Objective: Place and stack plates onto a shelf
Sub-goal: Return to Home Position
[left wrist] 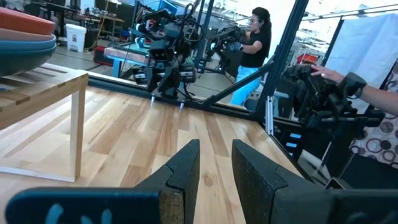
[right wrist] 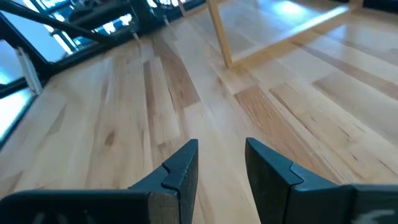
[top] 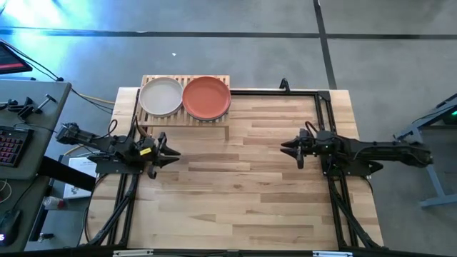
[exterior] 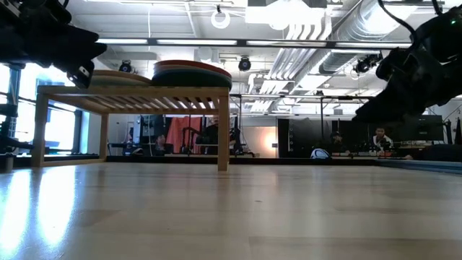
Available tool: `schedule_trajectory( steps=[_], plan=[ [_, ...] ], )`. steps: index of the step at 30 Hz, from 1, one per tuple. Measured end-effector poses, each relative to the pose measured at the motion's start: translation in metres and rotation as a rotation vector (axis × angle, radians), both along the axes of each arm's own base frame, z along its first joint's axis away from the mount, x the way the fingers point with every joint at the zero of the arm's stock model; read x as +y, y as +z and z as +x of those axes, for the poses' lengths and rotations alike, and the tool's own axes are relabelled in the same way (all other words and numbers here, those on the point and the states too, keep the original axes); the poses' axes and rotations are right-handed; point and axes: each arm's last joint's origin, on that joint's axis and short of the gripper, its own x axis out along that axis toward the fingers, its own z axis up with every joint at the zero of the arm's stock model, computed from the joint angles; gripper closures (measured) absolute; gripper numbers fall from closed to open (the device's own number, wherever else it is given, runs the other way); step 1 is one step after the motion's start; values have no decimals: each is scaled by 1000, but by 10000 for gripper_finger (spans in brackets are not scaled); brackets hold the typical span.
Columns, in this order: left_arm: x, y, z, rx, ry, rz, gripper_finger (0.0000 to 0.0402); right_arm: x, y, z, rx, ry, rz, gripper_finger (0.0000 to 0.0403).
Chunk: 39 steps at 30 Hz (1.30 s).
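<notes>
The slatted light-wood shelf (top: 185,123) stands at one edge of the butcher-block table (top: 243,193) and carries two plate stacks side by side, one topped by a beige plate (top: 161,96), the other by a terracotta red plate (top: 206,96). The left gripper (top: 173,154) and right gripper (top: 287,150) hover apart above the table, fingers slightly spread, holding nothing.

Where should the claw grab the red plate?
Pinch the rim of the red plate on its right side, coming in from the right. It lies flat atop a stack, so only the rim offers a hold, and the beige plate crowds its left.
</notes>
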Motion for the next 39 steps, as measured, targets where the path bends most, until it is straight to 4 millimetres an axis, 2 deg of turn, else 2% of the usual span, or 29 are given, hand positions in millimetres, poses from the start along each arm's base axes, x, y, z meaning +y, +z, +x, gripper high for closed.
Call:
schedule_trajectory(
  steps=[19, 39],
  plan=[
    [16, 2, -2, -32, 148, -7, 319, 6, 32, -18, -365, 37, -48, 289],
    [23, 3, -3, -45, 226, -8, 319, 6, 32, -18, -364, 36, -48, 289]
  ],
)
